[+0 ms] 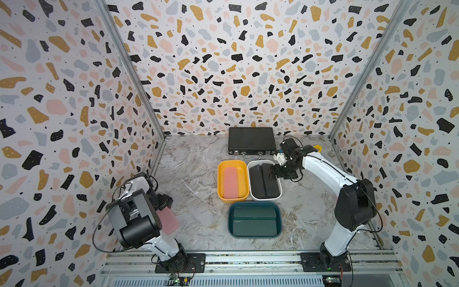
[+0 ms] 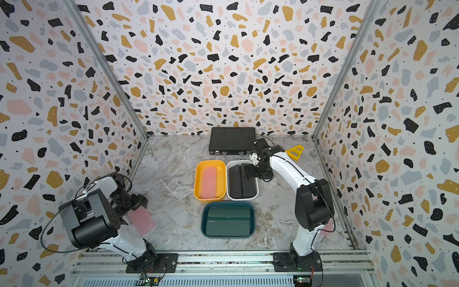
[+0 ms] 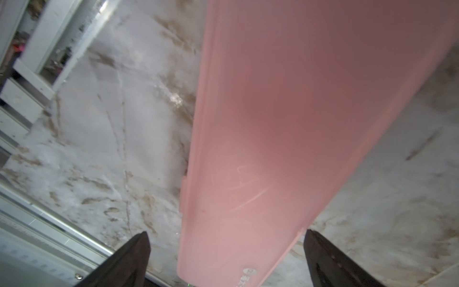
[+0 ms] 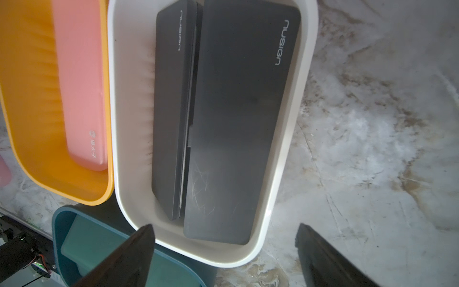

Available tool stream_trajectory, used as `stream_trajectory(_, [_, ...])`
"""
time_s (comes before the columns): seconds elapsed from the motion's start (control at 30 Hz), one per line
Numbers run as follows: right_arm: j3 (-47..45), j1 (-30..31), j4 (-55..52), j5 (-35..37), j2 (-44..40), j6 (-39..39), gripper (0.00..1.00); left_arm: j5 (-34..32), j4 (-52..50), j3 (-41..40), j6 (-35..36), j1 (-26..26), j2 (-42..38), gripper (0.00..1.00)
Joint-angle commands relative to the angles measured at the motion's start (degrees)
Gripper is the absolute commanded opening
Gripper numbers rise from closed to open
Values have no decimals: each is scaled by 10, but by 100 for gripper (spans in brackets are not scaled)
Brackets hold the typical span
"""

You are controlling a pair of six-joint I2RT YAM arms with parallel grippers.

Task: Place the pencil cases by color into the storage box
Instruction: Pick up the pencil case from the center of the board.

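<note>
Left gripper (image 3: 226,232) straddles a pink case (image 3: 273,124) near the table's (image 1: 193,174) front-left corner. Its fingers (image 3: 129,261) are spread wide with a gap on one side, so nothing is gripped. Right gripper (image 4: 224,225) hovers empty, fingers (image 4: 129,256) apart, over the white tub (image 4: 291,124), where two black cases (image 4: 243,111) lie. A second pink case (image 1: 231,182) sits in the yellow tub (image 1: 220,179): one colour per tub.

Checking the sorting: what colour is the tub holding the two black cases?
White; the tub shows best in the right wrist view.
</note>
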Motion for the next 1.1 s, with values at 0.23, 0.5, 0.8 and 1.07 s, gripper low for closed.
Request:
stream_trajectory(0.23, [4, 3, -9, 8, -14, 10, 95, 23, 13, 10, 18, 4, 37, 100])
stream_trajectory(0.5, [4, 4, -5, 6, -12, 14, 96, 32, 17, 10, 21, 4, 58, 100])
stream_trajectory(0.8, [0, 4, -2, 2, -16, 16, 96, 79, 26, 9, 32, 4, 92, 100])
stream_trajectory(1.07, [-6, 4, 3, -2, -20, 18, 96, 80, 25, 8, 34, 4, 98, 96])
